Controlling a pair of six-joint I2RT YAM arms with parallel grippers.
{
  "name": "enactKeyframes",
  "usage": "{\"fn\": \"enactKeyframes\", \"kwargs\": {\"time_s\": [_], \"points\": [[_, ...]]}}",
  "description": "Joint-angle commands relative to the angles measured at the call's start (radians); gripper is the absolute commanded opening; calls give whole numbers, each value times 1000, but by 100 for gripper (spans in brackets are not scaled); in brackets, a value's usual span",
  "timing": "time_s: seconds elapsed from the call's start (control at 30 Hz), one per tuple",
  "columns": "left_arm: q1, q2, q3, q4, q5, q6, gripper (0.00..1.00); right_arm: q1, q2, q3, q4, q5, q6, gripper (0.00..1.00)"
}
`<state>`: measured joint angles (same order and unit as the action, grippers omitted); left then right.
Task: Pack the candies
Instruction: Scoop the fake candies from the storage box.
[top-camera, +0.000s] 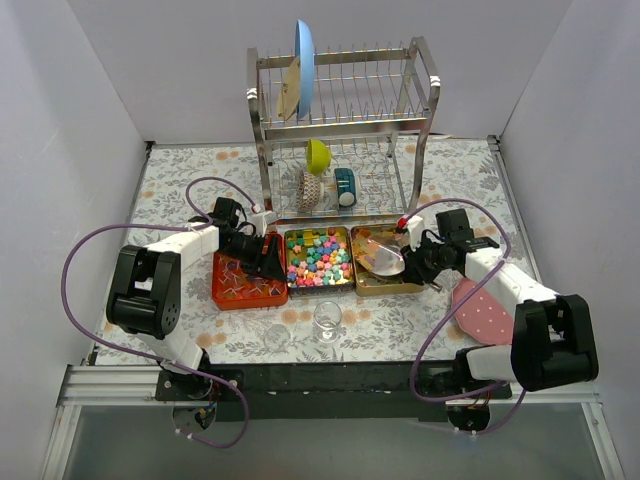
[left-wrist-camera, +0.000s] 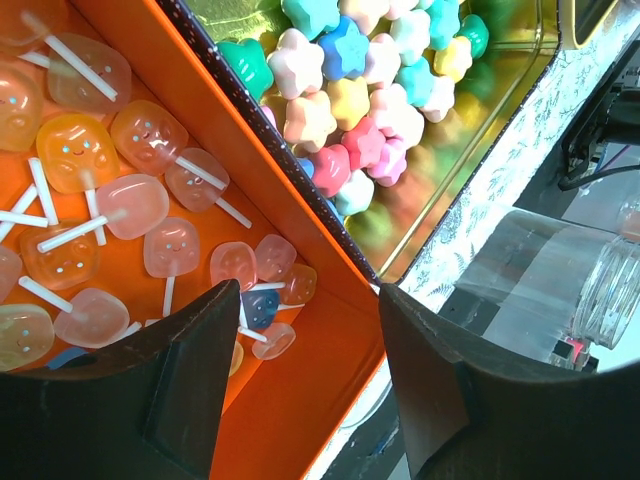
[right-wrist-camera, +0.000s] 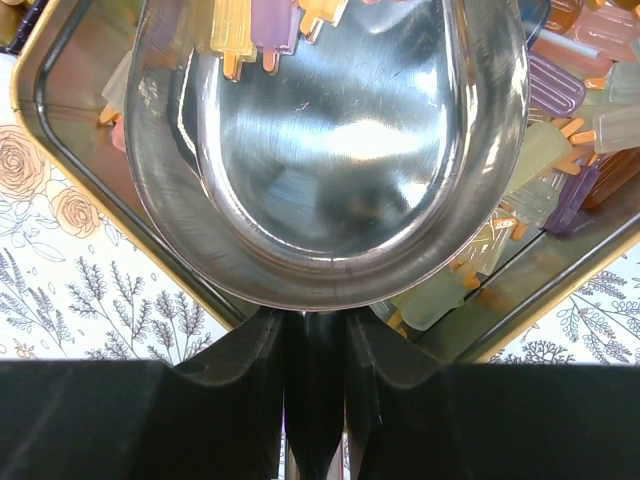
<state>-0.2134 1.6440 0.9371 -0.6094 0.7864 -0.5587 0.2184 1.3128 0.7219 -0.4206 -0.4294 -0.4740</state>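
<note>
The candies (top-camera: 318, 256) are small star-shaped lumps in mixed bright colours filling the middle gold tin (top-camera: 347, 268); they also show in the left wrist view (left-wrist-camera: 340, 100). My left gripper (top-camera: 270, 260) is open and empty, its fingers (left-wrist-camera: 200, 370) over the near right corner of the orange tray (left-wrist-camera: 300, 400). My right gripper (top-camera: 412, 258) is shut on the handle of a shiny metal scoop (right-wrist-camera: 330, 150), whose bowl hangs over the right gold tin (top-camera: 377, 289). A small clear glass (top-camera: 327, 318) stands in front of the middle tin.
The orange tray (top-camera: 222, 297) holds translucent lollipops (left-wrist-camera: 150, 140). The right tin holds popsicle-shaped sweets (right-wrist-camera: 560, 90). A second clear glass piece (top-camera: 277, 338) lies near the front edge. A pink dotted lid (top-camera: 480, 312) lies right. A dish rack (top-camera: 345, 120) stands behind.
</note>
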Motion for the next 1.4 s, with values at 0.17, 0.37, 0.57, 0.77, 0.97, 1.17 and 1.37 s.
{"fn": "enactKeyframes", "kwargs": {"time_s": [0.17,0.37,0.57,0.77,0.97,1.17,1.37], "points": [[-6,-62,23,-4,-4,14,57,-40,-98,-4,-1,-101,-8,1],[-4,-66,38,-29,-19,23,57,-48,-127,-73,123,-118,12,1],[-4,-61,54,-62,-45,56,57,-76,-197,-143,187,-167,23,1],[-4,-72,58,-53,-56,63,60,-111,-371,-240,272,-242,51,1],[-6,-90,75,-50,-62,66,62,-111,-524,-218,254,-282,67,1],[-4,-139,85,-52,-81,39,64,-113,-518,-63,-20,-314,3,1],[52,-177,71,-1,-98,-1,67,-100,-459,137,-234,-401,-183,1]]}}
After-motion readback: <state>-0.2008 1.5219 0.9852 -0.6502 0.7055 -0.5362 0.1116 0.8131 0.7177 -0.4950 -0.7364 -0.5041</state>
